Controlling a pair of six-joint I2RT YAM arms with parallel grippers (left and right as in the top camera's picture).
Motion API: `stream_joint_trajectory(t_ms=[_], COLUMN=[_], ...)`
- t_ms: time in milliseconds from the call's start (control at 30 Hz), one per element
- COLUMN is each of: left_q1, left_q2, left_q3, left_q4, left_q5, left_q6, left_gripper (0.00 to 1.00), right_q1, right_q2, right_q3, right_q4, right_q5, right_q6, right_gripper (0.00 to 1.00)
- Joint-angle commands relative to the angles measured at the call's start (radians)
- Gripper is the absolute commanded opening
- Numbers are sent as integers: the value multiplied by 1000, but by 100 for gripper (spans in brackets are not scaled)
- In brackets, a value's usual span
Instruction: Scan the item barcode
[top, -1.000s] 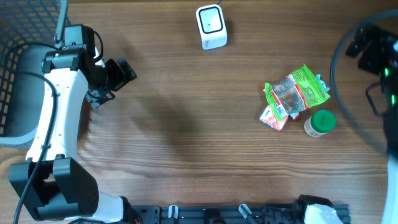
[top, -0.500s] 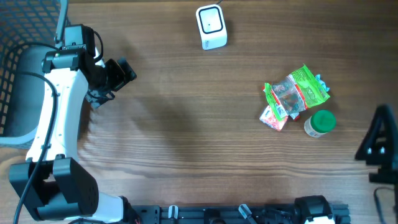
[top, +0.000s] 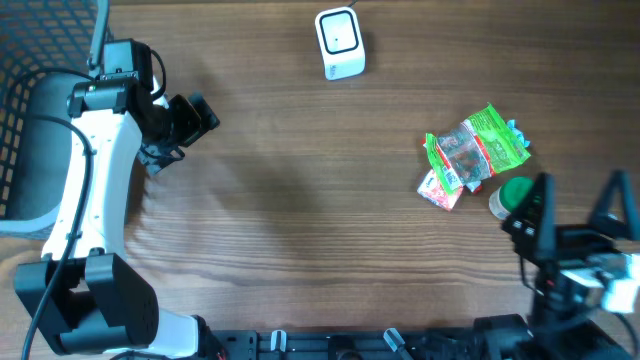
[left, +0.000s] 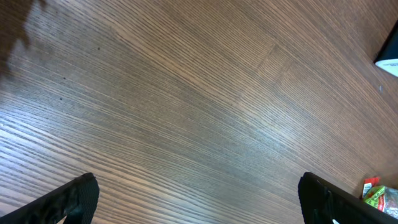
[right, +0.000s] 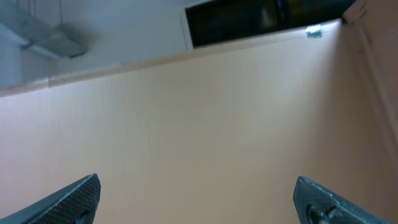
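Observation:
The white barcode scanner stands at the table's far edge; its corner shows in the left wrist view. A small pile of items lies right of centre: a green snack packet, a red packet and a green-lidded jar. The packets also show at the left wrist view's lower right edge. My left gripper hangs open and empty at the far left, well away from the pile. At the lower right my right gripper is open and empty, high above the table. Its camera sees only a wall.
A grey-blue plastic basket stands at the table's left edge behind the left arm. A black rail runs along the front edge. Bare wood lies between the left gripper and the pile.
The right arm has swung from the upper right edge down to the lower right, and its open gripper now hangs high above the table. The left arm has not moved.

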Motion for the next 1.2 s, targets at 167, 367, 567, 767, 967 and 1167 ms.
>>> stream_joint_trajectory(t_ms=[167, 367, 567, 767, 967, 1167], left_q1=[3, 3, 3, 3, 3, 3], left_q2=[0, 0, 0, 0, 0, 0], left_q3=[5, 5, 5, 5, 5, 5], left_q4=[0, 0, 0, 0, 0, 0], left_q5=[1, 1, 1, 1, 1, 1], left_q6=[8, 8, 8, 8, 8, 8], left_gripper=[100, 100, 100, 100, 100, 100], right_q1=[5, 5, 5, 5, 5, 5], right_q2=[-95, -104, -104, -104, -103, -103], right_q3=[-275, -346, -345, -345, -345, -345], right_q4=[87, -51, -330, -333, -333, -333], right_q5=[-63, -64, -93, -116, -116, -116], right_q6=[21, 50, 5, -108, -111, -111], right_gripper=[100, 100, 100, 100, 100, 100])
